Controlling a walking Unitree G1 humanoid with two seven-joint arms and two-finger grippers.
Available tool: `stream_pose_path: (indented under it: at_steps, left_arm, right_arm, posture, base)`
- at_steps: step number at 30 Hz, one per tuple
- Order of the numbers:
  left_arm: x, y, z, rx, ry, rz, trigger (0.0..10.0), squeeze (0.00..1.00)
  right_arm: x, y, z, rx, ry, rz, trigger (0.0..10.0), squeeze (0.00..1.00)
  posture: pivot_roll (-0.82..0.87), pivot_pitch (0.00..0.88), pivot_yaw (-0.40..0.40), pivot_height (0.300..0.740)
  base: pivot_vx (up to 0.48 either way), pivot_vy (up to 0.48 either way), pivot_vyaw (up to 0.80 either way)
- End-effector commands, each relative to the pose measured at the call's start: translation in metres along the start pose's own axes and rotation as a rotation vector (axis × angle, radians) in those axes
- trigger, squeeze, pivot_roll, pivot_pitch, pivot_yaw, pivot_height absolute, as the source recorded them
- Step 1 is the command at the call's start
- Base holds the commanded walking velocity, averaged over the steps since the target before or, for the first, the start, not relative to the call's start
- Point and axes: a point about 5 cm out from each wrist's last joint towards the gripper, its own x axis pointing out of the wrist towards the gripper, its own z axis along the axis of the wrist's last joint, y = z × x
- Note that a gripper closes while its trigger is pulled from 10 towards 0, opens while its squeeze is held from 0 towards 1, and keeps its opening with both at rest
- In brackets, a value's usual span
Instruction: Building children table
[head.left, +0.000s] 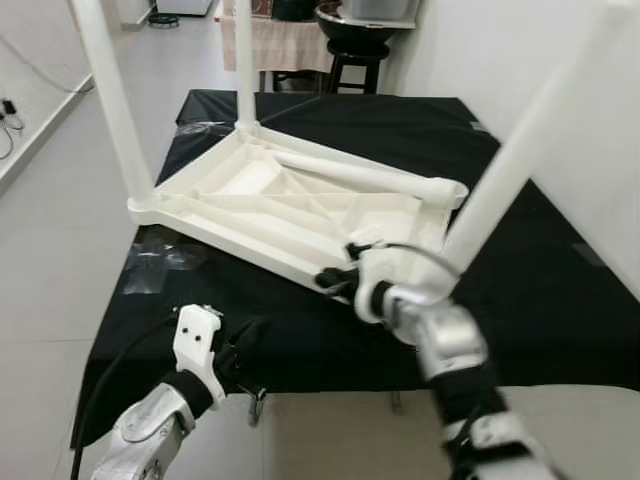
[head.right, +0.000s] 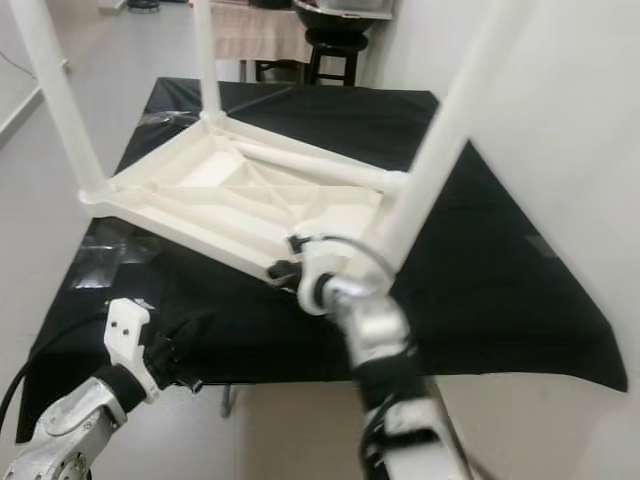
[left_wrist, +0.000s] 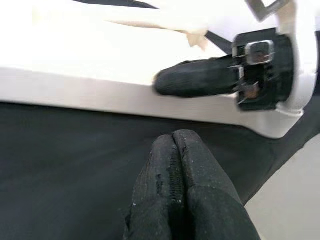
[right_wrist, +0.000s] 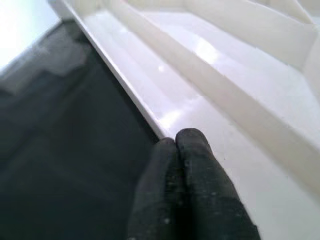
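Note:
A white children's table (head.left: 262, 196) lies upside down on a black-draped table (head.left: 560, 300). Three white legs stand up from it: one at the left corner (head.left: 115, 100), one at the back (head.left: 244, 60), one at the near right (head.left: 520, 160). Another leg (head.left: 370, 175) lies loose across the ribbed underside. My right gripper (head.left: 332, 280) is shut, its tips (right_wrist: 177, 136) against the near rim with nothing between them. My left gripper (head.left: 250, 335) is shut too, low over the black cloth near the front edge (left_wrist: 174, 137), just short of the white rim.
Crumpled clear plastic (head.left: 165, 255) lies on the cloth at the left. A black stool (head.left: 355, 50) stands behind the table and a white wall (head.left: 560, 60) runs along the right. Open grey floor (head.left: 60, 220) lies to the left.

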Motion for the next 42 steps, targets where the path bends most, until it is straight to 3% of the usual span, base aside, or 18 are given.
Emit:
stream_pose_path:
  at_steps: [1, 3, 4, 5, 10, 11, 15, 16, 18, 21, 23, 24, 25, 26, 33, 35, 38, 42]
  left_arm:
    - [-0.002, 0.0, -0.004, -0.016, 0.017, -0.002, 10.0, 0.0]
    - [-0.002, 0.0, -0.004, -0.016, 0.017, -0.003, 10.0, 0.0]
    - [-0.001, 0.0, -0.004, -0.016, 0.018, -0.004, 10.0, 0.0]
    - [-0.001, -0.001, -0.005, -0.015, 0.019, -0.006, 10.0, 0.0]
    - [0.0, -0.001, -0.005, -0.009, 0.017, -0.002, 10.0, 0.0]
    - [0.0, -0.001, -0.005, -0.007, 0.016, 0.003, 10.0, 0.0]
    - [0.0, -0.001, -0.005, -0.004, 0.016, 0.006, 10.0, 0.0]
    - [-0.001, 0.001, -0.004, -0.011, 0.008, 0.021, 10.0, 0.0]
    - [-0.001, 0.001, -0.004, -0.011, 0.008, 0.021, 10.0, 0.0]
    - [-0.002, 0.004, -0.002, -0.027, -0.009, 0.055, 10.0, 0.0]
    - [-0.004, 0.011, 0.001, -0.064, -0.039, 0.115, 10.0, 0.0]
    - [-0.006, 0.014, 0.002, -0.078, -0.051, 0.139, 10.0, 0.0]
    - [-0.007, 0.017, 0.002, -0.086, -0.059, 0.156, 10.0, 0.0]
    - [-0.008, 0.018, 0.002, -0.085, -0.06, 0.163, 10.0, 0.0]
    - [-0.009, 0.019, 0.003, -0.074, -0.053, 0.161, 10.0, 0.0]
    - [-0.009, 0.019, 0.002, -0.069, -0.047, 0.155, 10.0, 0.0]
    - [-0.01, 0.017, 0.001, -0.056, -0.031, 0.134, 10.0, 0.0]
    - [-0.009, 0.017, 0.001, -0.054, -0.028, 0.132, 10.0, 0.0]
  right_arm:
    - [0.006, 0.007, -0.027, 0.07, 0.107, -0.008, 0.4, 0.0]
    - [0.009, 0.013, -0.024, 0.061, 0.083, -0.042, 0.4, 0.0]
    - [0.012, 0.016, -0.022, 0.042, 0.069, -0.078, 1.5, 0.0]
    - [0.018, 0.017, -0.019, 0.004, 0.056, -0.126, 10.0, 0.0]
    - [0.033, 0.019, -0.012, -0.097, 0.048, -0.194, 10.0, 0.04]
    - [0.034, 0.027, -0.002, -0.108, -0.007, -0.134, 10.0, 1.0]
    - [0.032, 0.037, 0.012, -0.101, -0.091, -0.031, 10.0, 1.0]
    - [0.024, 0.039, 0.014, -0.123, -0.125, 0.064, 10.0, 1.0]
    - [0.024, 0.039, 0.014, -0.123, -0.125, 0.064, 10.0, 1.0]
    - [0.008, 0.042, 0.015, -0.16, -0.164, 0.205, 10.0, 1.0]
    - [-0.02, 0.033, 0.001, -0.209, -0.135, 0.386, 10.0, 1.0]
    - [-0.033, 0.027, -0.006, -0.228, -0.116, 0.454, 10.0, 0.8]
    - [-0.045, 0.022, -0.011, -0.237, -0.099, 0.501, 10.0, 0.8]
    - [-0.057, 0.011, -0.015, -0.227, -0.082, 0.518, 10.0, 0.01]
    - [-0.102, -0.027, -0.024, -0.227, -0.025, 0.527, 10.0, 0.0]
    - [-0.121, -0.041, -0.023, -0.211, -0.009, 0.524, 10.0, 0.0]
    - [-0.171, -0.079, -0.015, -0.219, 0.068, 0.502, 10.0, 0.0]
    - [-0.194, -0.09, -0.015, -0.238, 0.158, 0.516, 10.0, 0.0]
  posture:
    - [-0.01, 0.092, -0.092, 0.74]
    - [-0.01, 0.091, -0.089, 0.74]
    - [-0.01, 0.091, -0.089, 0.74]
    - [0.0, 0.085, -0.099, 0.74]
    - [0.02, 0.083, -0.104, 0.74]
    - [0.02, 0.083, -0.104, 0.74]
    - [0.02, 0.082, -0.105, 0.74]
    - [0.01, 0.083, -0.1, 0.74]
    - [0.01, 0.083, -0.1, 0.74]
    - [0.01, 0.084, -0.098, 0.74]
    - [0.0, 0.087, -0.095, 0.74]
    - [-0.01, 0.087, -0.093, 0.74]
    - [-0.01, 0.088, -0.092, 0.74]
    - [-0.01, 0.089, -0.09, 0.74]
    - [-0.01, 0.09, -0.081, 0.74]
    - [-0.01, 0.09, -0.081, 0.74]
    - [-0.01, 0.094, -0.074, 0.74]
    - [-0.02, 0.095, -0.076, 0.74]
  base:
    - [0.0, 0.0, 0.0]
    - [0.0, 0.0, 0.0]
    - [0.0, 0.0, 0.0]
    - [0.0, 0.0, 0.0]
    - [0.0, 0.0, 0.0]
    - [0.0, 0.0, 0.0]
    - [0.0, 0.0, 0.0]
    - [0.0, 0.0, 0.0]
    - [0.0, 0.0, 0.0]
    - [0.0, 0.0, 0.0]
    - [0.0, 0.0, 0.0]
    - [0.0, 0.0, 0.0]
    - [0.0, 0.0, 0.0]
    - [0.0, 0.0, 0.0]
    - [0.0, 0.0, 0.0]
    - [0.0, 0.0, 0.0]
    - [0.0, 0.0, 0.0]
    - [0.0, 0.0, 0.0]
